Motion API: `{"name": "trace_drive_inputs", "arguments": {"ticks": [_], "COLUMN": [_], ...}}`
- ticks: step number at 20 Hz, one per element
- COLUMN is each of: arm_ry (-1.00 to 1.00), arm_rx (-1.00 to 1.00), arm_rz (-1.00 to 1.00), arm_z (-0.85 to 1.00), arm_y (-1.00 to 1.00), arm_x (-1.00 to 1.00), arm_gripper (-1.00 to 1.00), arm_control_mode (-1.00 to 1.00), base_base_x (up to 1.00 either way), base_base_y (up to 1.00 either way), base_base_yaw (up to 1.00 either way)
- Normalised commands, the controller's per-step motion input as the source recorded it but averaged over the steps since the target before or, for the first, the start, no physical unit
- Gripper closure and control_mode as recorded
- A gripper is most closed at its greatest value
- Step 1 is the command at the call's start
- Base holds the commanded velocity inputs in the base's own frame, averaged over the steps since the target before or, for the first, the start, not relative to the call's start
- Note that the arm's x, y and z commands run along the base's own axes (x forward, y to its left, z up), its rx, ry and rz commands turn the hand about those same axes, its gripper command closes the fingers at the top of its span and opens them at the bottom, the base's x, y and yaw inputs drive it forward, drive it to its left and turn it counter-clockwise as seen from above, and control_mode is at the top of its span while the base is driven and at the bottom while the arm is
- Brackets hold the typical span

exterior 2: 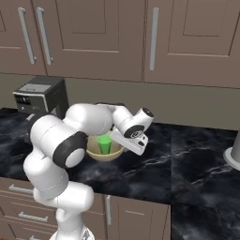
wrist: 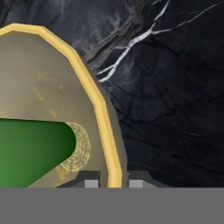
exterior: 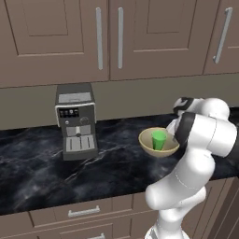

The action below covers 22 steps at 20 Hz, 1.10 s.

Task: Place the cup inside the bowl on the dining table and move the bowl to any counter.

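The bowl [exterior: 158, 144] is sitting over the black counter [exterior: 42, 163], and the cup [exterior: 159, 139] is standing upright inside it. From the left, a coffee machine [exterior: 76, 120] is standing on the counter well apart from the bowl, under the wall cabinets [exterior: 56, 37]. From the right, the arm is covering part of the bowl. Along the hand, the gripper [wrist: 110, 183] is clenching the bowl's yellow rim, one tip inside and one outside.
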Motion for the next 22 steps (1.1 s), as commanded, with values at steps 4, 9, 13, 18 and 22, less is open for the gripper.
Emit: {"name": "trace_drive_inputs", "arguments": {"ticks": [4,9,13,18,22], "arm_ry": [0.00,0.00,0.00,0.00,0.00], "arm_rx": [-0.03,0.00,0.00,0.00,0.00], "arm_rz": [0.00,0.00,0.00,0.00,0.00], "arm_z": [-0.14,0.00,0.00,0.00,0.00], "arm_y": [0.00,0.00,0.00,0.00,0.00], "arm_x": [0.11,0.00,0.00,0.00,0.00], "arm_gripper": [1.00,1.00,1.00,-1.00,-1.00], "arm_control_mode": [-1.00,-1.00,-1.00,-1.00,-1.00], "base_base_x": [0.00,0.00,0.00,0.00,0.00], "base_base_y": [0.00,0.00,0.00,0.00,0.00], "base_base_yaw": [0.00,0.00,0.00,0.00,0.00]}}
